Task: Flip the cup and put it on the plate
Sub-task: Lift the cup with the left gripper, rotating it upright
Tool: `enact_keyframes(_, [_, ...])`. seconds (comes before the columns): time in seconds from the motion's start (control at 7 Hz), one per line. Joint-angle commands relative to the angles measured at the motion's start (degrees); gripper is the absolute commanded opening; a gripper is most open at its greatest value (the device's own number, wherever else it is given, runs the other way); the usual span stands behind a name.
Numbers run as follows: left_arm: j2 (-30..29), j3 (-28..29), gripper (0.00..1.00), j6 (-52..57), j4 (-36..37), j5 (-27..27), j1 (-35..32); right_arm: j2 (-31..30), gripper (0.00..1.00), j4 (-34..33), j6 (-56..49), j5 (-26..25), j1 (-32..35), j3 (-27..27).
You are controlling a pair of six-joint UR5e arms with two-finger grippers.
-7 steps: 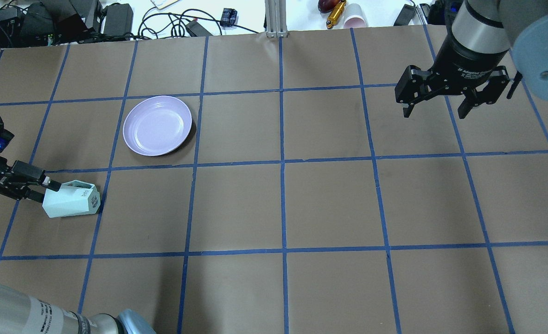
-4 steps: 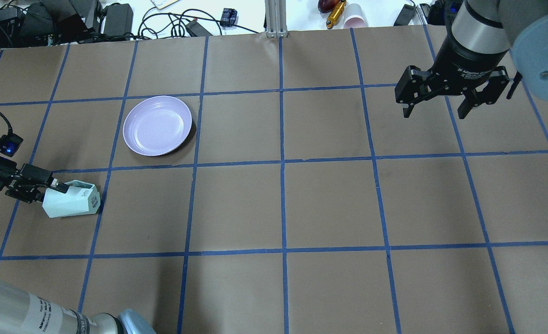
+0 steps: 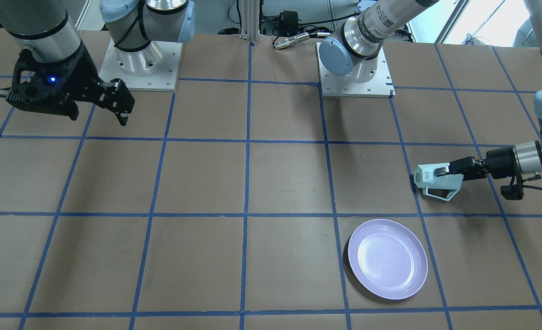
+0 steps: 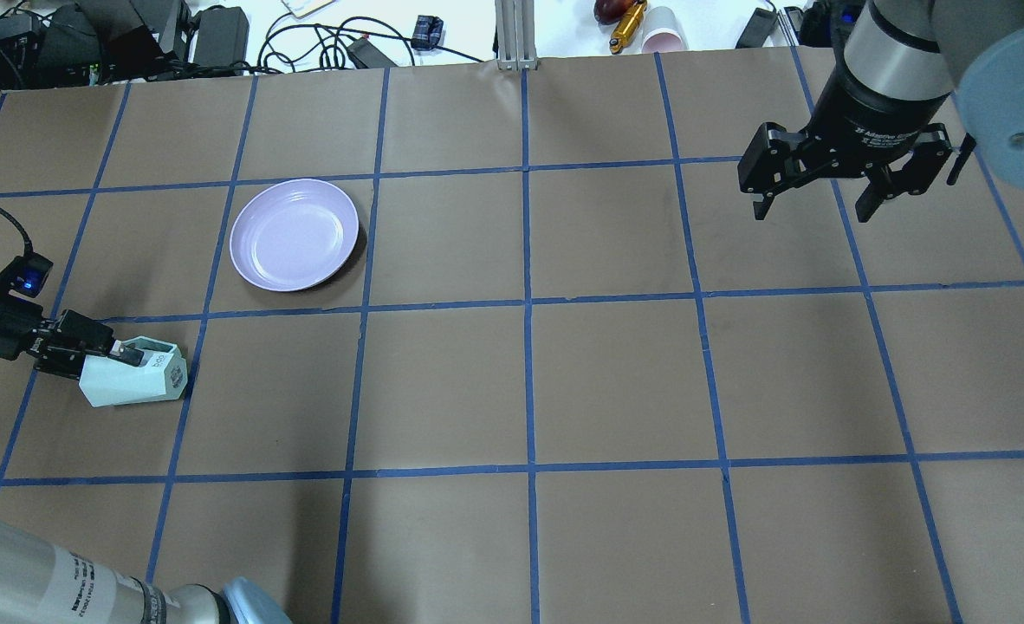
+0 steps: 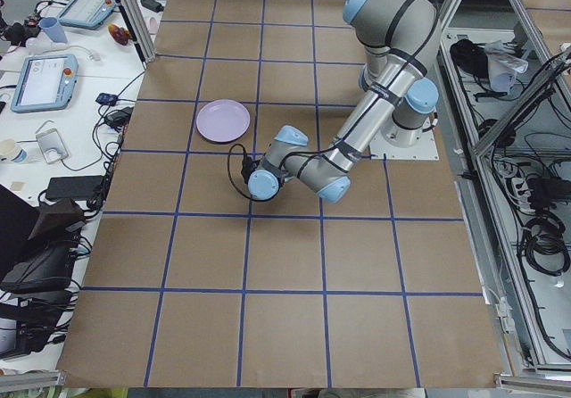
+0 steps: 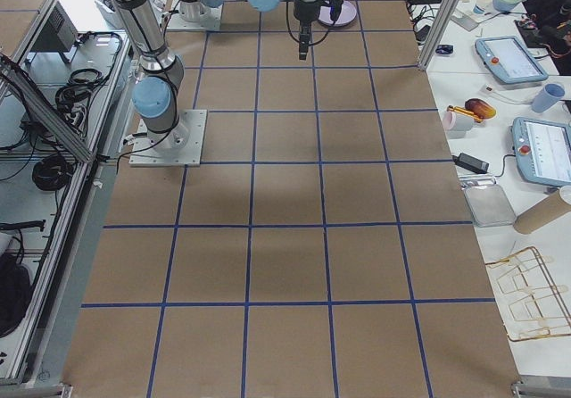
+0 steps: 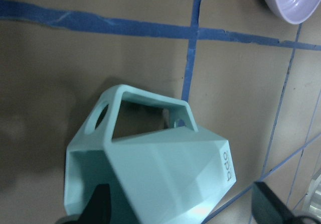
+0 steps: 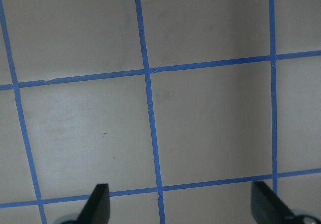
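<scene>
Since the cup (image 4: 131, 386) lies on its side on the table (image 4: 616, 381), with its lettered base toward the table's middle, mouth toward the robot's left edge and handle on the plate side, we read the low, half-tilted set of the left gripper (image 4: 109, 354) as a deliberate approach to the mouth end. Its wrist view shows both fingers spread wide, with the mug's mouth end filling the space between them. In the front view one finger (image 3: 456, 166) lies along the handle-side wall. Nothing looks clamped. We can't tell whether the other finger is inside the mouth or outside the wall. Likely reason: pinch one wall at the mouth, then a wrist turn rights the cup during the lift.

The plate (image 4: 294, 234) sits bare in the diagonally neighbouring grid square, near the cup but apart from it — a short carry, all on the left arm's side. That probably explains the right gripper (image 4: 813, 206): fingers wide, empty, hanging over the far right of the table, well apart from both things.

Step in hand, as we judge it, is closing on the cup. Flip and placement are not yet done. Risk — the sloped, faceted walls could let the mug skate on the paper when the fingers shut.
</scene>
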Motion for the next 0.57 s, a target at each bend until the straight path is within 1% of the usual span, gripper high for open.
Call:
enact_keyframes(0.0, [1.85,0.66,0.00,-4.10,0.42,0.44,-0.26,-0.04,1.00,0.00,0.00,0.08,0.00,0.03])
enact_keyframes(0.43, [3.87,2.33,0.00,-10.79,0.34,0.62,-0.96,-0.04,1.00,0.00,0.00,0.09,0.00,0.02])
